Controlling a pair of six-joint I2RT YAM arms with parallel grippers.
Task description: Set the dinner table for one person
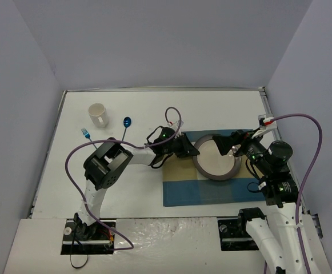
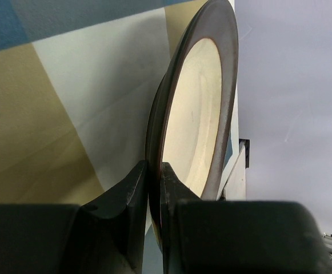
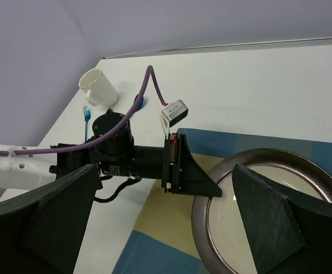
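Brown-rimmed plate (image 1: 217, 157) lies on the checked placemat (image 1: 183, 191) at centre-right of the white surface (image 1: 211, 108), the left gripper (image 2: 154, 171) clenched on its left rim and the right gripper (image 1: 232, 145) splayed empty alongside; mug (image 1: 98, 115), fork (image 1: 86, 133) and spoon (image 1: 126, 122) wait at upper left, apparently unplaced.

Glossy ceramic plate (image 1: 216, 164), matt woven cloth placemat (image 1: 186, 193)
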